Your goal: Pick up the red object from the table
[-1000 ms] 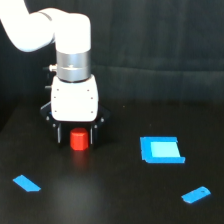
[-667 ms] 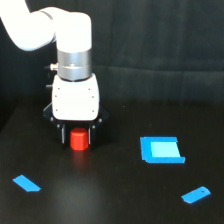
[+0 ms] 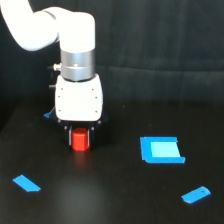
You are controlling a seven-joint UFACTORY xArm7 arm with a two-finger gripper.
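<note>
The red object [image 3: 80, 141] is a small red-orange stubby prism standing on the black table [image 3: 115, 200], left of centre in the exterior view. My gripper [image 3: 80, 140] hangs straight down over it from the white arm. Its dark fingers [image 3: 68, 136] sit against both sides of the red object, so the gripper is shut on it. The object's base looks level with the table surface. The top of the object is visible just under the gripper body.
A flat blue square piece [image 3: 160, 150] lies to the exterior view's right. A small blue strip [image 3: 26, 183] lies front left, another [image 3: 196, 195] front right. A blue sliver [image 3: 48, 115] shows behind the gripper's left side.
The fingers have drawn in from a wider stance to the sides of the red object. The arm and the object have stayed in nearly the same place.
</note>
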